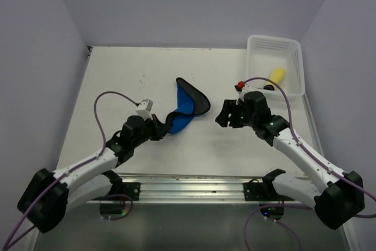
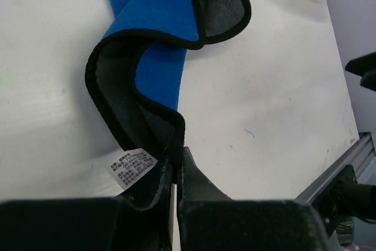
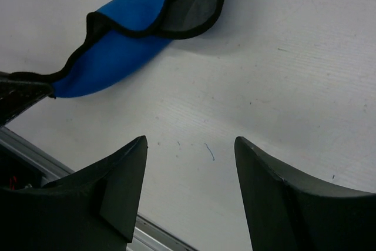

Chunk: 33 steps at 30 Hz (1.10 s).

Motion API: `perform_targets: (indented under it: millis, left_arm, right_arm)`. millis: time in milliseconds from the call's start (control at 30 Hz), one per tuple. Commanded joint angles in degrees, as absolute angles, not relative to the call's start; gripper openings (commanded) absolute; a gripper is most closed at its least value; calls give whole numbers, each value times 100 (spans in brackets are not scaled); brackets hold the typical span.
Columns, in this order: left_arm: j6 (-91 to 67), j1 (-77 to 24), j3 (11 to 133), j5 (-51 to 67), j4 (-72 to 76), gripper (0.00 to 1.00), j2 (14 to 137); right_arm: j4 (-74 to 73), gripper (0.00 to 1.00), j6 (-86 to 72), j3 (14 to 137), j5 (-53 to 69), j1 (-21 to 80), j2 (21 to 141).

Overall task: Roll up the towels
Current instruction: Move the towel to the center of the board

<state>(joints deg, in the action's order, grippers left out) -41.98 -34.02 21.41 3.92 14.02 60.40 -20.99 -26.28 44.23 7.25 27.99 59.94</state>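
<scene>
The dark-edged, grey-backed blue towel [image 1: 185, 107] lies twisted. The left jaws pinch its seven-o'clock end; the right jaws stand wide, empty.

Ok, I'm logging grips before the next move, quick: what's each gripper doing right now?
Left gripper: closed, pinching the dark edge of the blue towel.
Right gripper: open, holding nothing.
</scene>
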Motion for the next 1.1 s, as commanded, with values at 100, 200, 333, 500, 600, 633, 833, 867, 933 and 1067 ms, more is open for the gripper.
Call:
perform_targets:
  millis: [100, 200, 333, 500, 600, 633, 833, 867, 933, 1067]
  left_arm:
    - [-4807, -3832, 1205, 141, -252, 0, 3852]
    - [-4878, -3964, 1046, 71, -965, 9, 3236]
    - [-4957, -3999, 826, 53, -1248, 29, 2813]
    - [-4931, -4008, 1028, 27, -1310, 55, 2839]
    - [-4651, -4017, 1431, -193, -1292, 56, 2944]
    - [-4580, -4017, 1528, -298, -1257, 56, 3014]
    - [-4026, -4025, 2188, -588, -880, 57, 3963]
    - [-3973, -4025, 2319, -632, -792, 58, 4190]
    - [-3824, -4025, 2486, -729, -528, 61, 4429]
    - [-3560, -4025, 3118, -852, -281, 67, 5262]
  right_arm:
    - [-2320, 64, -2830, 4157, 800, 2909, 5897]
    - [-2154, 63, -2856, 4017, 765, 3005, 6064]
    - [-1811, 61, -2988, 3929, 835, 3216, 6599]
    - [-1503, 59, -3059, 4209, 589, 3568, 6978]
    - [-1371, 58, -3146, 4438, 326, 3612, 7250]
    - [-1328, 58, -3190, 4569, 247, 3604, 7329]
    - [-1283, 52, -3366, 5237, -255, 3621, 8225]
    - [-1283, 52, -3375, 5317, -272, 3604, 8340]
    - [-1266, 52, -3436, 5518, -334, 3604, 8700]
    - [-1142, 48, -3480, 5774, -325, 3595, 9236]
